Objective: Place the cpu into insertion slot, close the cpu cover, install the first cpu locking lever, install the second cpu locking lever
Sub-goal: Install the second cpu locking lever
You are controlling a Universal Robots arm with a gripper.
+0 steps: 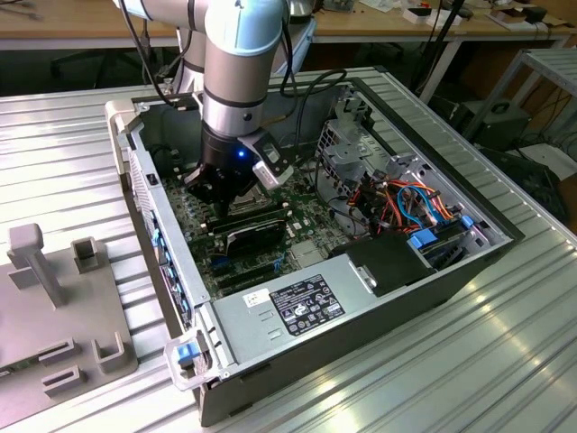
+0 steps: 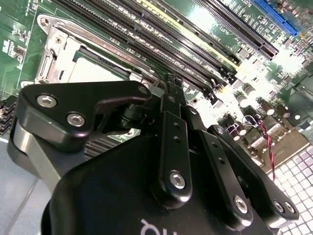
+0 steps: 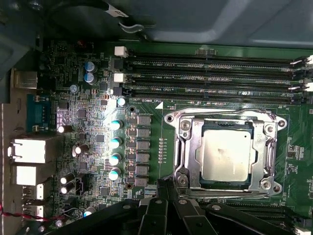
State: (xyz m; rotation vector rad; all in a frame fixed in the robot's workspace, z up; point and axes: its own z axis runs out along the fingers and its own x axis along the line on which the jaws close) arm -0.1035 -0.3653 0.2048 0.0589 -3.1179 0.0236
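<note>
The cpu (image 3: pixel 226 155) sits in the insertion slot (image 3: pixel 226 128) under the closed cpu cover (image 3: pixel 186 152); the gripper (image 3: pixel 168 188), fingers shut and empty, hovers just beside the cover's edge

My gripper (image 1: pixel 236 185) hangs inside the computer case (image 1: pixel 361 298), over the motherboard (image 1: pixel 302 230) at mid-frame in the exterior view. In the first wrist view the cpu (image 3: pixel 228 155) sits in the insertion slot (image 3: pixel 188 164) at right of centre, the cpu cover (image 3: pixel 266 147) lying around it (down flat, as far as I can tell), with the memory slots (image 3: pixel 210 73) above. A fixture plate (image 1: pixel 54 307) lies outside the case, at the exterior view's lower left.
</note>
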